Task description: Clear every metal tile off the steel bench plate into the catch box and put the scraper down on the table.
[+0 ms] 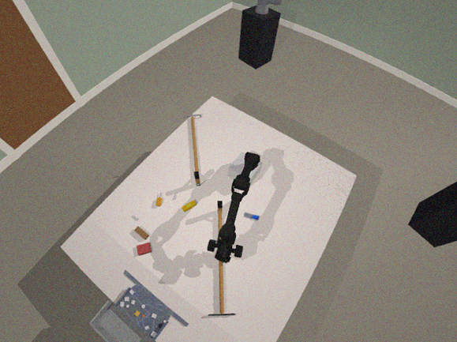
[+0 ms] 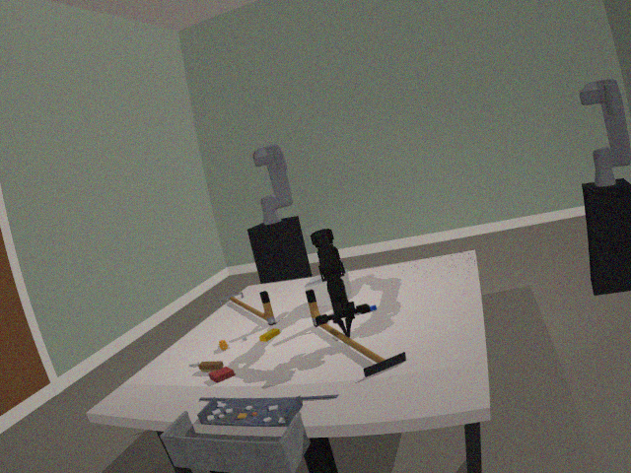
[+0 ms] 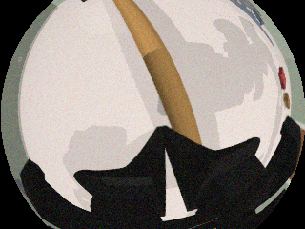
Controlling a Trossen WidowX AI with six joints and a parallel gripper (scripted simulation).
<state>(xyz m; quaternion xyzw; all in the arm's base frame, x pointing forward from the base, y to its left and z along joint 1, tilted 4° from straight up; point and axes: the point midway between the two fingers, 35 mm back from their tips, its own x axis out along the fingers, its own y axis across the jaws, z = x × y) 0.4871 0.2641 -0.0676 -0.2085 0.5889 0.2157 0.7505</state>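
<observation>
So the long scraper (image 1: 221, 288) (image 2: 356, 347) (image 3: 178, 95) is on the table (image 1: 299, 237) (image 2: 433, 356) (image 3: 62, 86), blade to the right of the catch box (image 1: 116, 333) (image 2: 229, 452) in the top view. Hand's (image 1: 224, 260) (image 2: 347, 333) (image 3: 165, 128) above its handle, fingers together, nothing in them. Tiles (image 1: 137, 314) (image 2: 242, 416) sit on the bench plate (image 1: 148, 298) (image 2: 203, 407), just beside the box.

Scraper (image 1: 221, 288) (image 2: 359, 347) (image 3: 167, 81): tan handle, blk blade. Bench plate (image 1: 147, 304) (image 2: 232, 407): blue-gray w/ wht & orange specks. Block (image 1: 143, 248) (image 2: 221, 374) (image 3: 282, 77): red.
</observation>
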